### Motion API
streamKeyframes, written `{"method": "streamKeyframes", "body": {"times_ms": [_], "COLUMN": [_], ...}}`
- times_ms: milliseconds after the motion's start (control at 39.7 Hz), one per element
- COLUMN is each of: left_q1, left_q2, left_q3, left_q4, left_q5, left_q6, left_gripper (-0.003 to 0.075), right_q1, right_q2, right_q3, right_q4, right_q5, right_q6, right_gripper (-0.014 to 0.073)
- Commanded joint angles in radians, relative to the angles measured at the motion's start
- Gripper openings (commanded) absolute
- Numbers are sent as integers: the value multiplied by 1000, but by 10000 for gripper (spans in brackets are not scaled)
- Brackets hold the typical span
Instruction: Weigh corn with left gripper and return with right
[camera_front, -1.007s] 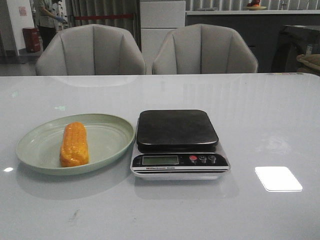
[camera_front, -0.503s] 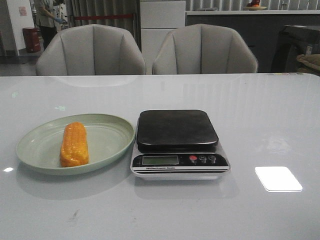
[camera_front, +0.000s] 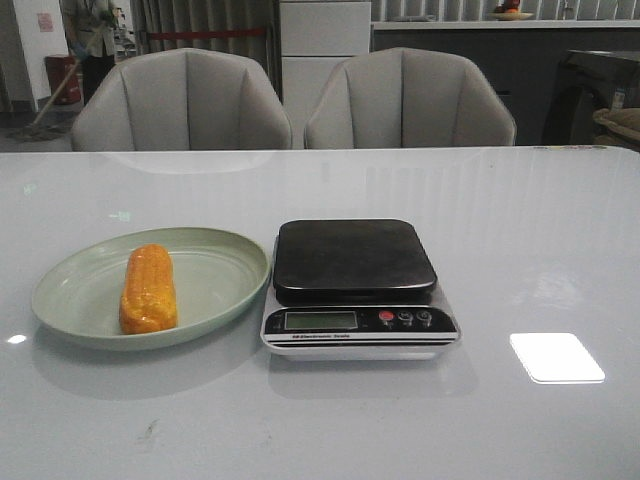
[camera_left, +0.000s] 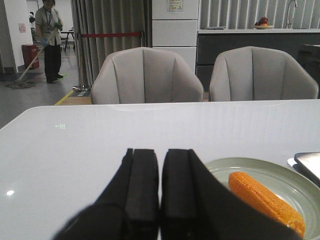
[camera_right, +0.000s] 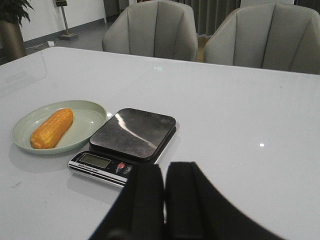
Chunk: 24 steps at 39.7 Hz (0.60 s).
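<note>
The orange-yellow corn (camera_front: 148, 288) lies on a pale green plate (camera_front: 220, 280) at the left of the table. It also shows in the left wrist view (camera_left: 265, 200) and the right wrist view (camera_right: 51, 128). A kitchen scale (camera_front: 355, 262) with a dark bare platform stands right of the plate and shows in the right wrist view (camera_right: 134, 132). My left gripper (camera_left: 160, 155) is shut and empty, well short of the plate (camera_left: 260, 167). My right gripper (camera_right: 164, 170) is shut and empty, near the scale's front right. Neither gripper shows in the front view.
Two grey chairs (camera_front: 180, 100) (camera_front: 408, 98) stand behind the table's far edge. A bright light reflection (camera_front: 556, 357) lies on the table at the front right. A person (camera_left: 49, 37) with a mop stands far off at the back left.
Nothing on the table has moved. Only the person in the far background has shifted.
</note>
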Motion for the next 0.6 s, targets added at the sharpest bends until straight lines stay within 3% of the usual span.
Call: {"method": "streamKeyframes", "body": {"times_ms": [0,579], "left_q1": [3,3], "left_q2": [-20,-20], "left_q3": [31,31], "left_q4": [-5,-5], "left_q5": [-84,-84], "left_q6": [-4,-4], "left_gripper": [113,113], "right_q1": [-3,-27], "right_q2": [-10,-10], "right_q3": [-25,-10], "right_q4": [-19,-19], "right_q5": [-79,-89], "right_q6": [-6,-18], "right_gripper": [176,176]}}
